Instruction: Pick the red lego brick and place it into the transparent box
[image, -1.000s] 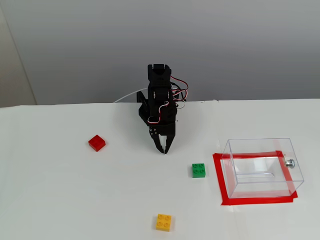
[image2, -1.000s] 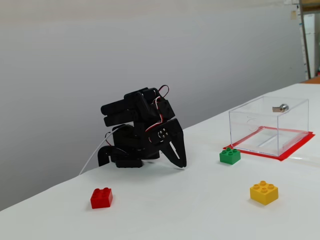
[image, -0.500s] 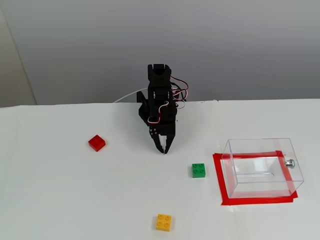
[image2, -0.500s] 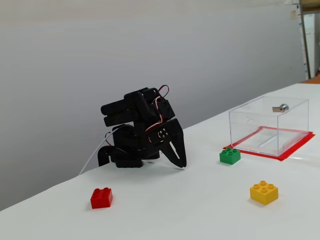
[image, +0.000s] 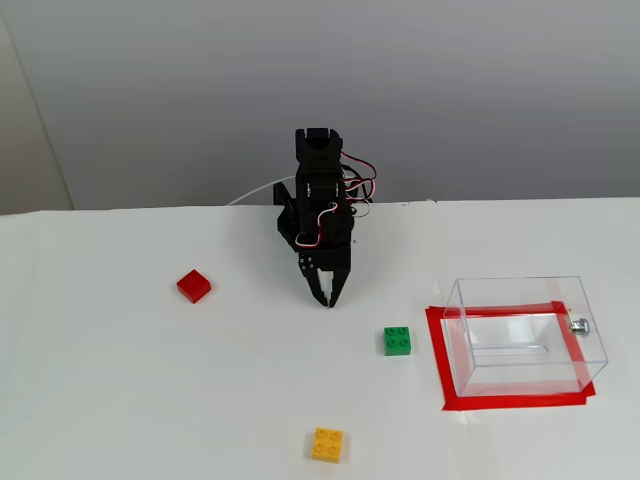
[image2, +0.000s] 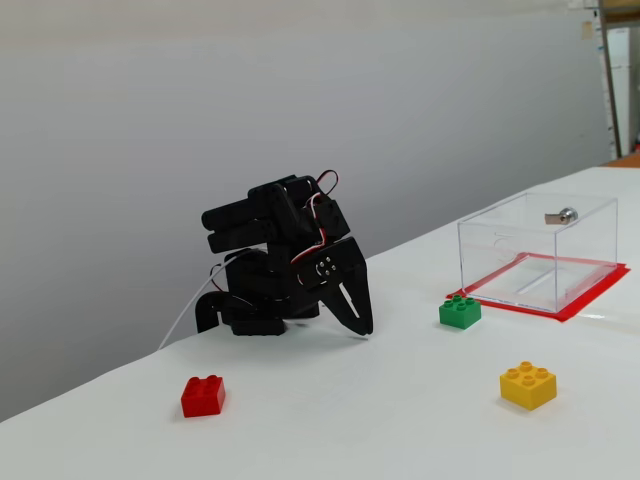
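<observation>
The red lego brick (image: 194, 286) lies on the white table left of the arm; in the other fixed view it sits at front left (image2: 203, 396). The transparent box (image: 524, 335) stands empty on a red tape rectangle at the right, silver knob on its right wall; it also shows at far right (image2: 538, 252). My black gripper (image: 327, 298) hangs folded down in front of the arm's base, tips near the table, jaws shut and empty. It shows in both fixed views (image2: 363, 328). It is well apart from the red brick.
A green brick (image: 398, 341) lies just left of the box, also seen in the other fixed view (image2: 460, 311). A yellow brick (image: 328, 444) lies near the front edge (image2: 528, 385). Red tape (image: 437, 360) frames the box.
</observation>
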